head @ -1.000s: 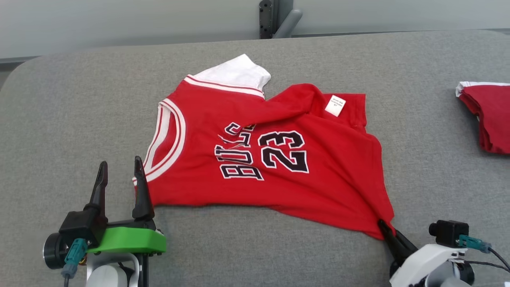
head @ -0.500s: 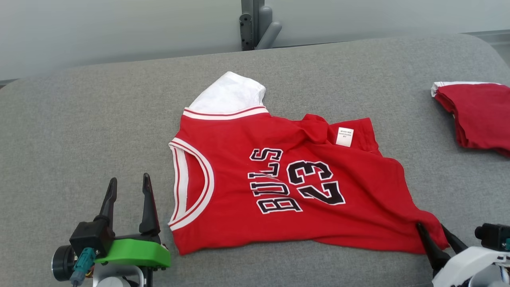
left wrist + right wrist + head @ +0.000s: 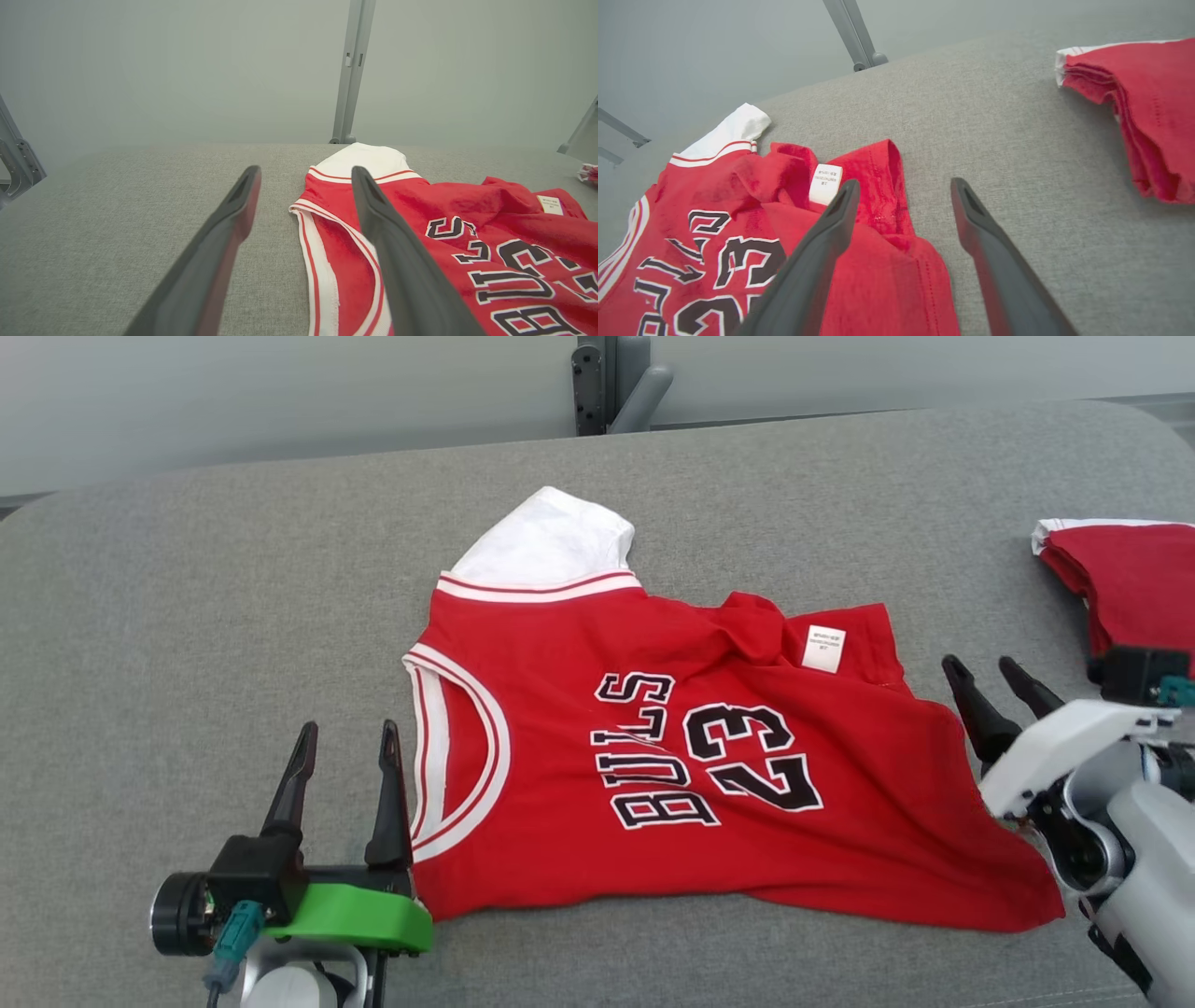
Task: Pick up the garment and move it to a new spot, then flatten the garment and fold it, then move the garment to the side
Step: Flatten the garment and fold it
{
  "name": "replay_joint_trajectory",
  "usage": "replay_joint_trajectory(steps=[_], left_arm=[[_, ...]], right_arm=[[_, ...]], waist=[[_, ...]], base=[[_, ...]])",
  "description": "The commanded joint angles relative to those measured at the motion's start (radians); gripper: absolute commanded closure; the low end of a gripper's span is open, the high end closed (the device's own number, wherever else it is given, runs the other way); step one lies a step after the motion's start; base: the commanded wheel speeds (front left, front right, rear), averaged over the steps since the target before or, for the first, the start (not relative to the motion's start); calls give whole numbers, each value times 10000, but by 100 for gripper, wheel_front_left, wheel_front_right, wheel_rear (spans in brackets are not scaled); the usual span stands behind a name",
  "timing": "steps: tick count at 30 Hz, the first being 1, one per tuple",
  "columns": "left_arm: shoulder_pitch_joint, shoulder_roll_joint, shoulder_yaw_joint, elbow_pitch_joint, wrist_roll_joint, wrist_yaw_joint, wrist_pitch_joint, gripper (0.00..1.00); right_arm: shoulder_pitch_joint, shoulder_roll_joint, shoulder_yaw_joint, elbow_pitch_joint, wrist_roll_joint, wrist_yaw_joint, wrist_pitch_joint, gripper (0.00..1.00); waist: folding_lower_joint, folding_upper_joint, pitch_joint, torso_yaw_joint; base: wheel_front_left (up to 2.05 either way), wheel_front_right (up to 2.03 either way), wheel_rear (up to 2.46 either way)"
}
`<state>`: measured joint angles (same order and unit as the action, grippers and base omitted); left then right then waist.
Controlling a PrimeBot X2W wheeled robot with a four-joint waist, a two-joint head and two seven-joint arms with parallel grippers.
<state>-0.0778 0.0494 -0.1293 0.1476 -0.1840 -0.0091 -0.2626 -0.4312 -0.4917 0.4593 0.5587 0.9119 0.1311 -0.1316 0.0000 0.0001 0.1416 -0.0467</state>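
The garment (image 3: pixel 579 709) lies on the counter (image 3: pixel 187 616), its far right corner folded over, label (image 3: pixel 823 647) showing. My left fingers (image 3: pixel 291 784) and right fingers (image 3: pixel 971 709) are spread, empty. I'd pinch that flap with the right and draw it outward, low and slow.

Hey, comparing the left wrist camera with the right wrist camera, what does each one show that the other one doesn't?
Left wrist view, not the right: the open left gripper, and the white-trimmed neckline seen close.

Right wrist view, not the left: the open right gripper, and the folded red garments seen plainly. A sliver at the left view's edge may be them.

Both: the red jersey, its white sleeve, white label, the 23 print, the grey post and the grey surface.
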Motion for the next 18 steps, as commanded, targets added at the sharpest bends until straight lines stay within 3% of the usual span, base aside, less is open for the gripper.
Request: replay_joint_trajectory(steps=[1,9,16,17,18], left_arm=[[-234,26,-55,-71,7,-11,-24,0],[-572,26,-416,-209,-127,156,-25,0],[-764,24,-442,-184,-318,270,-25,0],[-794,24,-450,-174,-348,276,-25,0],[-820,24,-465,-163,-367,272,-25,0]], right_arm=[[-281,171,18,167,97,-8,307,0],[-1566,59,139,893,1161,-8,2813,0],[-1825,-176,404,989,1526,-4,4187,0],[-1837,-169,445,990,1484,-4,4212,12],[-1820,-144,515,991,1426,-4,4227,50]], waist=[[0,-1,239,219],[0,-1,936,813],[0,-1,1196,1018],[0,-1,1202,1034],[0,-1,1199,1050]], base=[[0,0,0],[0,0,0],[0,0,0],[0,0,0],[0,0,0]])
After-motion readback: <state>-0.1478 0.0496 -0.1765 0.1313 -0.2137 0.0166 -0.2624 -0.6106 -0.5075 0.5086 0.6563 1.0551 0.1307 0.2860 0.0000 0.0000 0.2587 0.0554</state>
